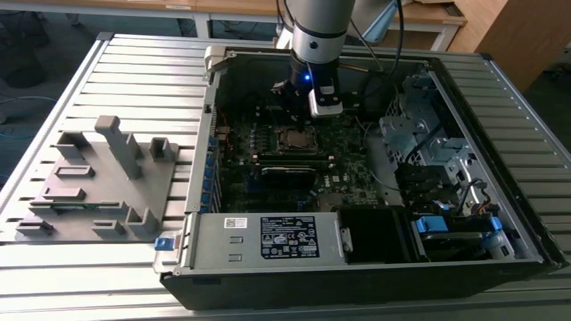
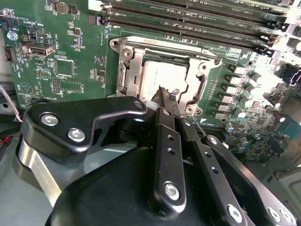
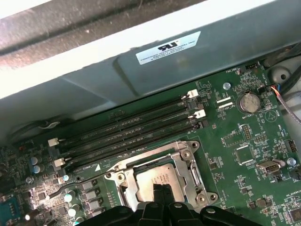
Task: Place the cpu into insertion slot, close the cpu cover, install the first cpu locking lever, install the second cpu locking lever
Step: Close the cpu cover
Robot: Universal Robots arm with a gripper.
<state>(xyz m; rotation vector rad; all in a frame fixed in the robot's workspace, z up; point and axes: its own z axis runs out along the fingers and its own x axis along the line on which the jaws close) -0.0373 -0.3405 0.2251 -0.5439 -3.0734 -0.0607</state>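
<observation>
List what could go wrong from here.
1. The shut claw hangs just over the cpu; pushing down from here might scratch its top.
2. The claw is also close to the inner edge of the cover; a sideways slip could snag that edge and bend it.

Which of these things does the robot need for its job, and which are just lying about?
For the job:
gripper, right over the chip
cpu, sitting in its socket
cpu cover, framing the cpu

Just lying about:
memory slots
round battery
grey plastic fixture, outside the case
power supply box
</observation>
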